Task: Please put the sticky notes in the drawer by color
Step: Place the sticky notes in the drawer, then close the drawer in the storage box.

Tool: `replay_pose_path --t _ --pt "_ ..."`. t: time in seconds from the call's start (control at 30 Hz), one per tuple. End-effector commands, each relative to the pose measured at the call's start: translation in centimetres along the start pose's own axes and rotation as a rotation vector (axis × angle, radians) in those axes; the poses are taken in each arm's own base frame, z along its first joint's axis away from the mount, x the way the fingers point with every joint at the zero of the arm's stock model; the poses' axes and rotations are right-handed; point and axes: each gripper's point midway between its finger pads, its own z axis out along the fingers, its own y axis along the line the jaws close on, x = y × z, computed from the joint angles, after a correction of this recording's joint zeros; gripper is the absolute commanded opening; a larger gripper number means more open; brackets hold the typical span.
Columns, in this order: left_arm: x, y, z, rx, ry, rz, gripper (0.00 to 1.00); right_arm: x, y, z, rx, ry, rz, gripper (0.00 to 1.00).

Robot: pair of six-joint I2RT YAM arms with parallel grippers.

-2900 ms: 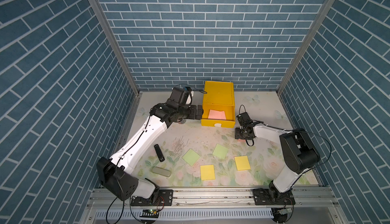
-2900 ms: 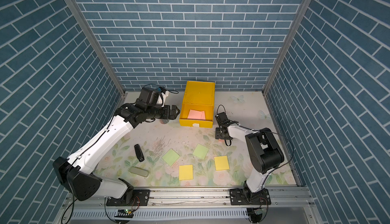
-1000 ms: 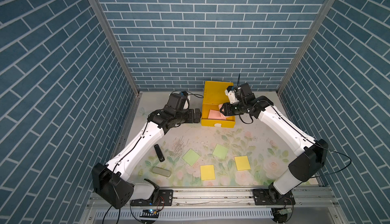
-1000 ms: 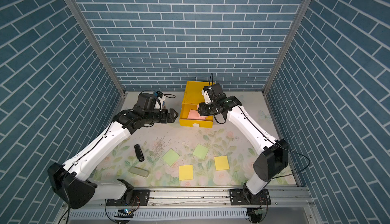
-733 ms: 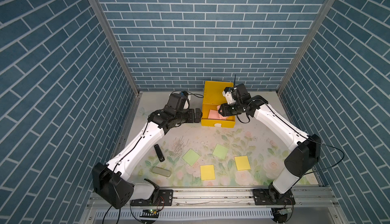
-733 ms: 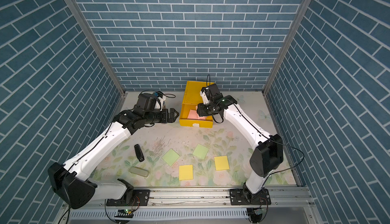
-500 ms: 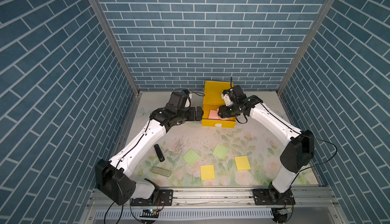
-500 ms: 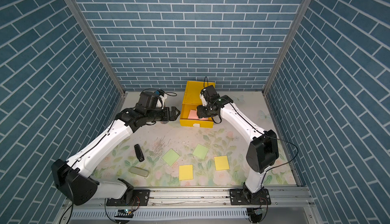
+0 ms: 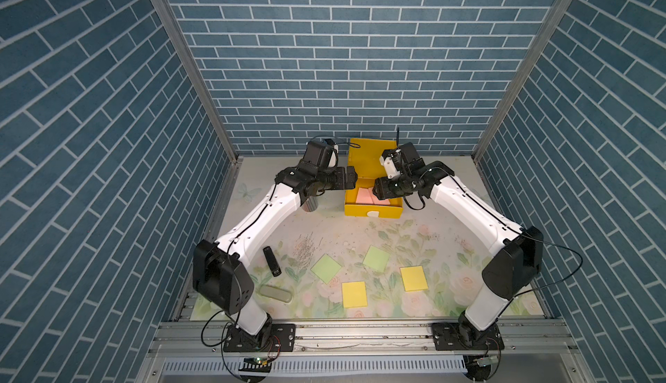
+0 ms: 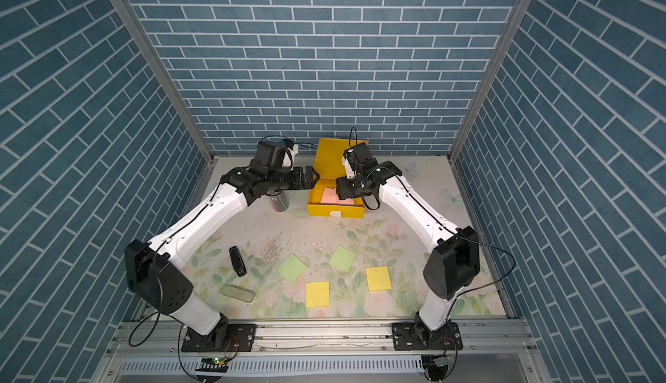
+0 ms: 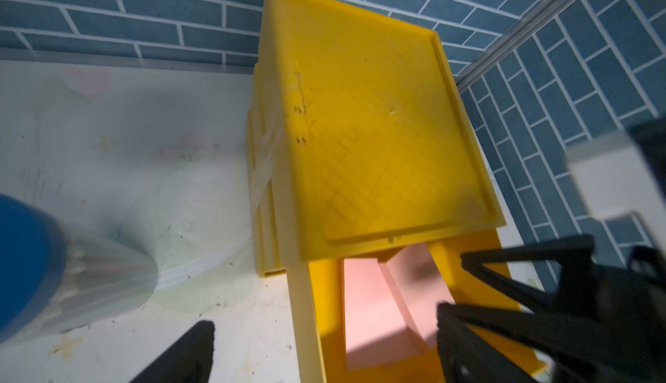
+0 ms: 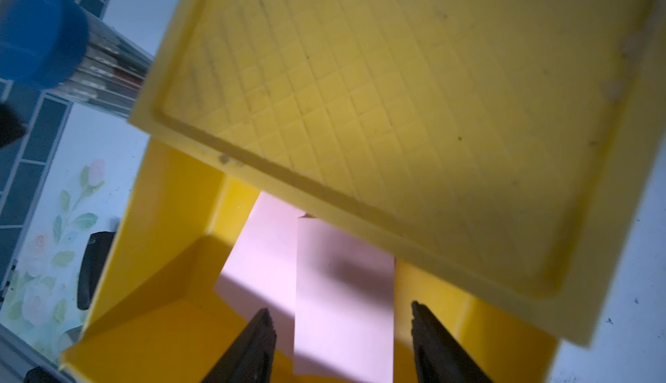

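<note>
The yellow drawer [image 9: 371, 157] cabinet stands at the back, its top tray [image 9: 373, 213] pulled out. Two salmon pink sticky notes [image 12: 342, 291] lie overlapping inside it, also visible in the left wrist view [image 11: 367, 302]. My right gripper [image 12: 340, 309] hovers open over the tray, its fingertips clear of the upper note on both sides. My left gripper [image 11: 324, 348] is open and empty, straddling the tray's left wall. On the mat in front lie two light green notes [image 9: 326, 268] [image 9: 376, 258] and two yellow notes [image 9: 354, 294] [image 9: 414, 278].
A clear cylinder with a blue lid [image 9: 311, 202] stands left of the cabinet, under my left arm. A black stick-shaped object [image 9: 272, 261] and a grey-green oblong case [image 9: 275, 294] lie front left. Small dark specks [image 9: 304, 251] are scattered beside the green notes.
My right arm swung from the mat right of the cabinet to above the open tray. Its jaws then opened, and a second pink note now lies in the tray. The left arm shifted a little way sideways.
</note>
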Motion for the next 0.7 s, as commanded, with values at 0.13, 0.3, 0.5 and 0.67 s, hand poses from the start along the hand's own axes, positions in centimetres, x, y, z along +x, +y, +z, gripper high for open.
replay_pose_path --t 0.13,0.3,0.5,0.67 --pt "-4.2 1.7 3.7 -0.034 -0.006 -0.028 0.87 0.9 5.8 -8.8 -0.343 -0.176 0.000 0.52" --pt "-4.4 2.5 7.2 -0.017 0.051 -0.027 0.70 4.5 9.4 -8.9 -0.573 -0.181 -0.018 0.35" --pt "-3.1 1.9 8.8 0.034 0.090 -0.036 0.59 6.9 9.0 -5.0 -0.525 -0.112 -0.105 0.35" --pt "-0.9 2.8 9.1 0.011 0.119 -0.039 0.59 6.3 6.1 -1.1 -0.351 -0.105 -0.172 0.36"
